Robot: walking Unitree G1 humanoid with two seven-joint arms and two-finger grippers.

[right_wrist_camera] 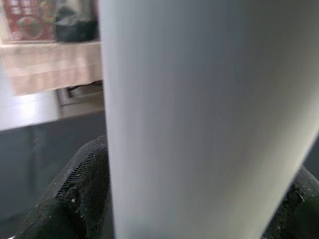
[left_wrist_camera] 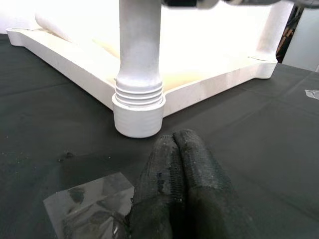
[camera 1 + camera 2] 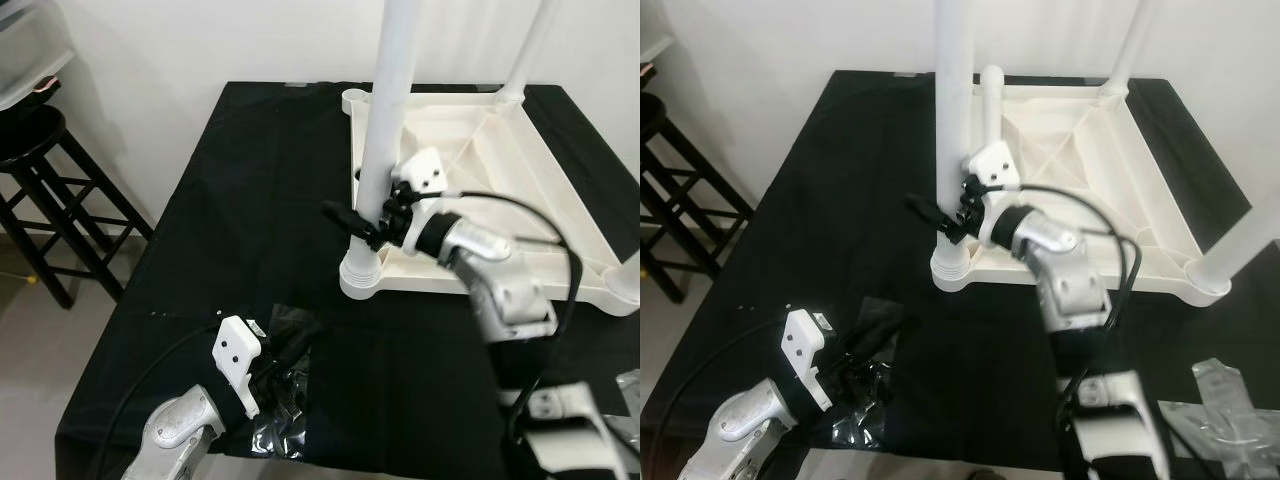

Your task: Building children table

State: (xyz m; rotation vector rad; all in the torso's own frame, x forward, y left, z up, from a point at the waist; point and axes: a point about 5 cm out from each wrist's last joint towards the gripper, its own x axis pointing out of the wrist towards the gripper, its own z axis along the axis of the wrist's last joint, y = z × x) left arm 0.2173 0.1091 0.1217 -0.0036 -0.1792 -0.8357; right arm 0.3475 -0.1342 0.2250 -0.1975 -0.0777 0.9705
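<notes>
Starting off on the far side from the action, there's a black stool (image 3: 45, 190) on the floor next to the desk (image 3: 240, 200), which is covered in a black cloth.

The left gripper (image 3: 290, 350) sits low at the near edge of the desk, fingers (image 2: 182, 184) clenched together with nothing between them. Right under and beside those fingers is a crumpled clear plastic bag (image 2: 87, 206) lying flat on the cloth. Straight ahead of the fingertips, a little way off and not touching, is the corner socket (image 2: 138, 117) of the upside-down white children's table top (image 3: 500, 170), with ribbed rings showing where the leg goes in.

That near leg (image 3: 385, 120) stands upright out of the socket, and the right gripper (image 3: 372, 222) is on it: one black finger on each side of the tube, just above the socket, grasping it. In the right wrist view the leg is basically a big white column with a finger (image 1: 75, 199) peeking out on either side, so contact looks solid. The right arm reaches in over the near rim of the table top to get there.

Beyond the right fingers, the table top lies underside-up on the desk with its ribs showing. A second leg (image 3: 530, 50) stands at the far corner, and another one (image 3: 1240, 245) pokes up at the near right corner. More clear plastic wrap (image 3: 1230, 405) lies on the cloth at the near right.
</notes>
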